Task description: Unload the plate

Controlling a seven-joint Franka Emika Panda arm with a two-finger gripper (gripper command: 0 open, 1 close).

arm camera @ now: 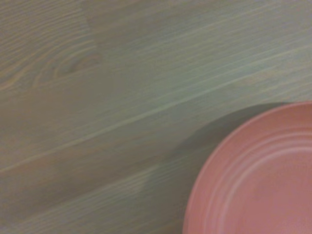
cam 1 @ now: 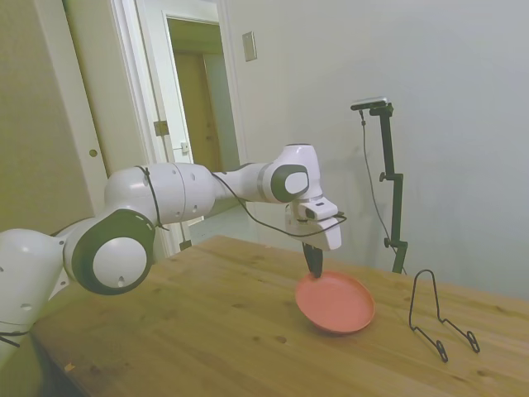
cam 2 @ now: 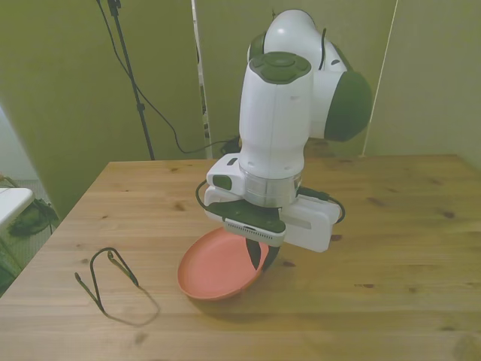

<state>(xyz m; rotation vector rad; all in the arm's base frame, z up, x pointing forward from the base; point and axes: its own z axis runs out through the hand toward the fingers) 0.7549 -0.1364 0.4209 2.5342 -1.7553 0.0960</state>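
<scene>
1. The white arm (cam 1: 190,194) reaches out over the wooden table (cam 1: 207,331), its wrist bent down above the plate.
2. The gripper (cam 1: 313,266) points down at the plate's (cam 1: 337,304) rim; its dark fingers (cam 1: 312,259) are clamped on that rim at the edge nearest the arm.
3. The salmon-pink plate sits tilted, the gripped edge raised and the opposite edge low at the tabletop; whether that low edge touches the wood cannot be told.
4. In the front view the gripper (cam 2: 259,256) holds the plate (cam 2: 218,265) at the edge nearer that view's right, under the wrist housing, and a shadow lies beneath the plate.
5. The black wire stand (cam 1: 438,318) rests on the table beside the plate, apart from it, on the side away from the arm.
6. The wrist view shows the plate's (arm camera: 258,180) ringed inner face over bare wood grain, with a dark shadow along its rim.
</scene>
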